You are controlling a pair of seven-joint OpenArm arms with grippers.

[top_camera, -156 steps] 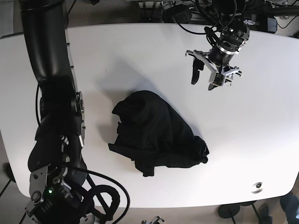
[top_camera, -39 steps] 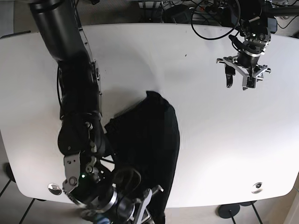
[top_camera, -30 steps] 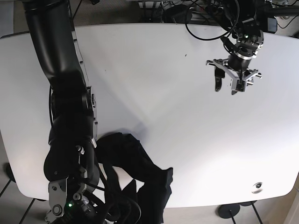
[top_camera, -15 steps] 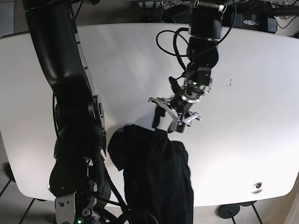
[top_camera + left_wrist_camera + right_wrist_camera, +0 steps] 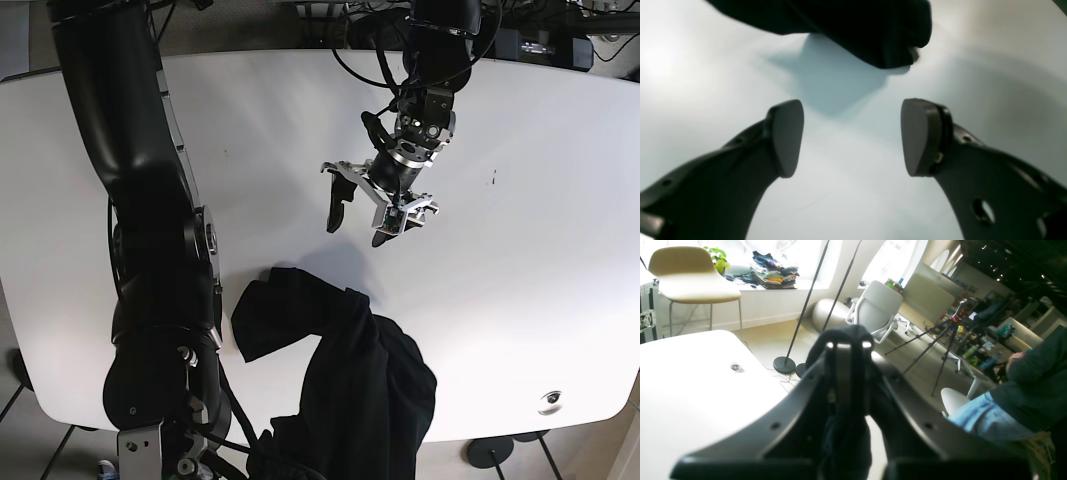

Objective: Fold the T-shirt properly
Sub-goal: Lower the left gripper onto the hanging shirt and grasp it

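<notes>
- The left gripper (image 5: pixel 851 136) fills the lower half of the left wrist view, its two dark curved fingers spread wide apart with nothing between them.
- Each finger ends in a flat grey pad (image 5: pixel 786 136).
- Below them lies the smooth white tabletop (image 5: pixel 690 76).
- A rounded fold of the black fabric T-shirt (image 5: pixel 853 30) hangs at the top edge, casting a soft bluish shadow on the table.
</notes>
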